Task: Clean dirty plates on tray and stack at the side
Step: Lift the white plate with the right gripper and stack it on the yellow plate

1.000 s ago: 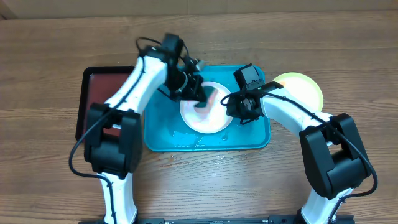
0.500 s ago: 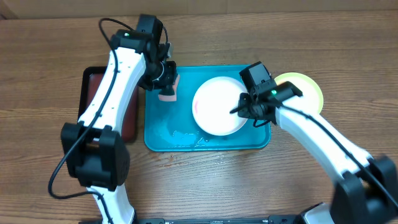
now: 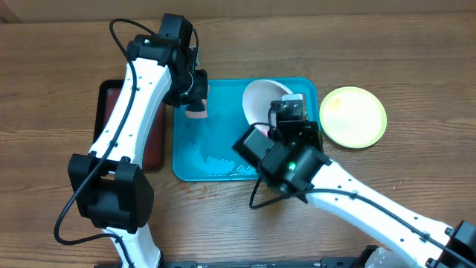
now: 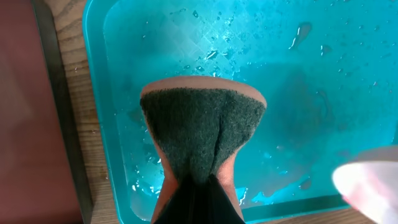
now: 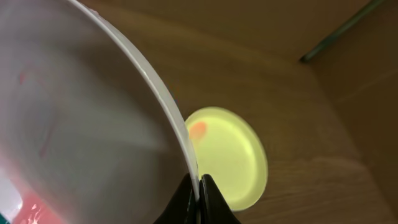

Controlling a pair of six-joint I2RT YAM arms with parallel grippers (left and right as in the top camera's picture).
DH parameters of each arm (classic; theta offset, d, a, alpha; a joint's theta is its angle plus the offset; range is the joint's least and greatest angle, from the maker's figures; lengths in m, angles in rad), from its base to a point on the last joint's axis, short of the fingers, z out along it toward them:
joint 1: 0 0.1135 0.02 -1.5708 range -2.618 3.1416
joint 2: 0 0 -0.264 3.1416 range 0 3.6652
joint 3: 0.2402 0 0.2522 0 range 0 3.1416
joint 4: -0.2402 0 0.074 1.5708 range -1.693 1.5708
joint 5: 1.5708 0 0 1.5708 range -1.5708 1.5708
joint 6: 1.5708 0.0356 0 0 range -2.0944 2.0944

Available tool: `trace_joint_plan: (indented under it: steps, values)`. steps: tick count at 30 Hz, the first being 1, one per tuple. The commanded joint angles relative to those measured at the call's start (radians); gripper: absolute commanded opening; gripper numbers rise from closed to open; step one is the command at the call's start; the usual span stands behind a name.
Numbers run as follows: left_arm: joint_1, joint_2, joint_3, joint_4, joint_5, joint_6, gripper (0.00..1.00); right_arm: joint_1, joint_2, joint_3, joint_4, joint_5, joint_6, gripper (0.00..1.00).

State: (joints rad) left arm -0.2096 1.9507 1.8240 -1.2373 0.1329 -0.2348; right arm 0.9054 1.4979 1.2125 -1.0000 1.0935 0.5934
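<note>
The surface (image 3: 416, 59) is brown wood, its grain running side to side, evenly lit, with only soft shadows. Along its far edge runs a paler tan strip (image 3: 357, 6); whether that is wall or board, I cannot tell.

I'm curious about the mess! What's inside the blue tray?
Just water drops and puddles on the tray floor. The tilted white bowl and right end effector cover its right part.
</note>
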Motion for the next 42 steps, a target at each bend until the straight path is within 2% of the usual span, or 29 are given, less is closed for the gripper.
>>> trace_joint_plan:
  steps: [1, 8, 10, 15, 18, 21, 24, 29, 32, 35, 42]
  values:
    - [-0.007, -0.006, -0.01, -0.008, -0.013, -0.016, 0.04, 0.022, -0.009, 0.019, 0.002, 0.224, 0.036, 0.04]
    - [-0.007, -0.006, -0.01, -0.008, -0.013, -0.017, 0.04, 0.022, -0.009, 0.019, -0.001, 0.249, 0.045, 0.04]
    - [-0.007, -0.006, -0.01, -0.008, -0.013, -0.017, 0.04, 0.017, -0.009, 0.019, -0.003, 0.238, 0.09, 0.04]
    - [-0.007, -0.006, -0.01, -0.012, -0.014, -0.022, 0.04, -0.047, -0.01, 0.019, 0.0, 0.0, 0.175, 0.04]
    - [-0.007, -0.006, -0.01, -0.021, -0.013, -0.03, 0.04, -0.152, -0.01, 0.019, 0.006, -0.249, 0.173, 0.04]
    - [-0.007, -0.006, -0.01, -0.03, -0.013, -0.032, 0.04, -0.266, -0.01, 0.019, 0.02, -0.397, 0.136, 0.04]
    - [-0.007, -0.006, -0.01, -0.036, -0.014, -0.032, 0.04, -0.436, -0.009, 0.019, 0.058, -0.625, 0.031, 0.04]
    - [-0.007, -0.006, -0.01, -0.038, -0.014, -0.033, 0.04, -0.737, -0.008, 0.018, 0.08, -0.906, 0.0, 0.04]
    - [-0.007, -0.011, -0.01, -0.038, -0.014, -0.035, 0.05, -0.919, 0.012, 0.017, 0.082, -0.988, -0.005, 0.04]
    - [-0.007, -0.024, -0.01, -0.037, -0.018, -0.037, 0.04, -1.02, 0.049, 0.015, 0.089, -0.984, -0.027, 0.04]
    - [-0.006, -0.089, -0.01, -0.05, -0.085, -0.057, 0.04, -1.144, 0.188, -0.031, 0.177, -0.984, -0.018, 0.04]
